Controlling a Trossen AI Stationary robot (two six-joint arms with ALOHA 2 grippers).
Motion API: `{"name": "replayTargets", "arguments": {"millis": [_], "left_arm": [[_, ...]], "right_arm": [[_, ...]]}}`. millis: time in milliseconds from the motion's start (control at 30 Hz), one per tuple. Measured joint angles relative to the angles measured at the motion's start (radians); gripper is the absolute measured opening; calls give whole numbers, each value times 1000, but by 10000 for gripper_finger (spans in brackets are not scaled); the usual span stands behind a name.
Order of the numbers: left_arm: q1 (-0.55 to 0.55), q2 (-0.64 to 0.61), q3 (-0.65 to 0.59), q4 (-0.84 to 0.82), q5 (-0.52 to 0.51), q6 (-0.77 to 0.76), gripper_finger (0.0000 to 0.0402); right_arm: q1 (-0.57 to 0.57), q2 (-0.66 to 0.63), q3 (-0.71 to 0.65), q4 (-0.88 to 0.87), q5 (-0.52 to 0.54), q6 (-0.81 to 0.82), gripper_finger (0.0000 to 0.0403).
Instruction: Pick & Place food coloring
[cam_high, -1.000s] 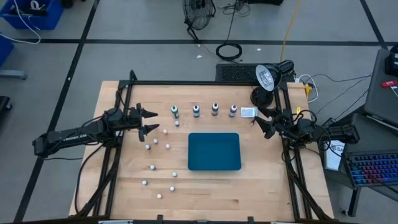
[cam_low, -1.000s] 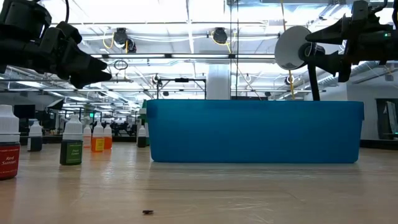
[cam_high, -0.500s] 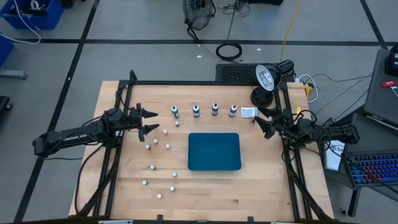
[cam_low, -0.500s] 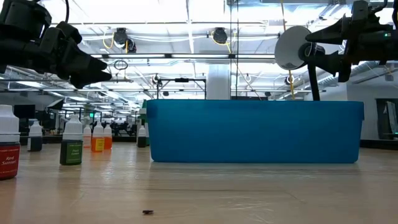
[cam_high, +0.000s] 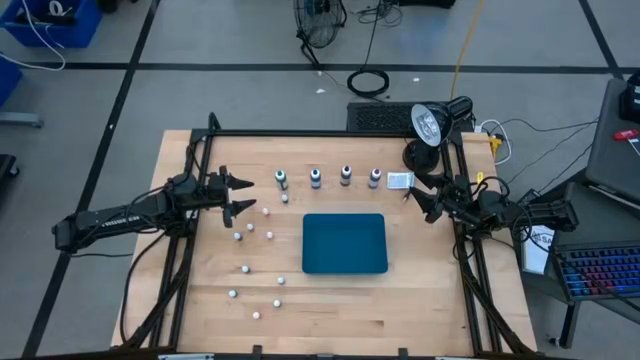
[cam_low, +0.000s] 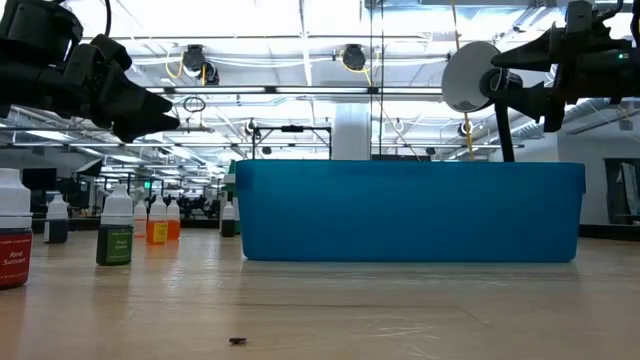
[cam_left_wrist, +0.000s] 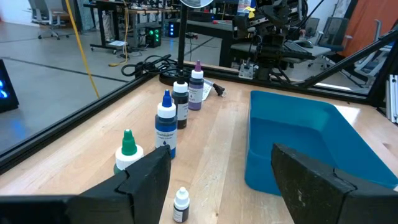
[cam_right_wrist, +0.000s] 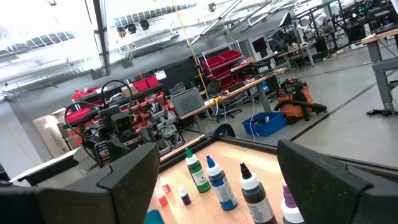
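Note:
The food coloring is a row of four small bottles standing upright on the table's far part: green (cam_high: 282, 179), blue (cam_high: 315, 178), dark (cam_high: 346, 176) and purple (cam_high: 375, 178). The left wrist view shows the same row: green (cam_left_wrist: 127, 149), blue (cam_left_wrist: 165, 124), dark (cam_left_wrist: 180, 102), purple (cam_left_wrist: 197, 87). My left gripper (cam_high: 240, 195) hovers open left of the row, above the table. My right gripper (cam_high: 420, 198) hovers open right of the row, by the purple bottle. In the right wrist view the row runs from green (cam_right_wrist: 198, 171) to purple (cam_right_wrist: 289, 208).
A blue rectangular tray (cam_high: 345, 243) lies on the table near of the row. Several tinier white-capped bottles stand scattered on the table's left half (cam_high: 250, 228), toward the near edge (cam_high: 256, 315). A lamp (cam_high: 428, 125) and a small box (cam_high: 399, 181) sit at the far right corner.

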Motion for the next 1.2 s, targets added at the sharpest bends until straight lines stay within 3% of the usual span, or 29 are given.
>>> {"name": "replayTargets", "arguments": {"millis": [567,800,1200], "left_arm": [[0,0,0,0,0,0,274],[0,0,0,0,0,0,274],[0,0,0,0,0,0,274]], "right_arm": [[0,0,0,1,1,3,309],[0,0,0,53,26,167,309],[0,2,0,37,48,134,309]]}}
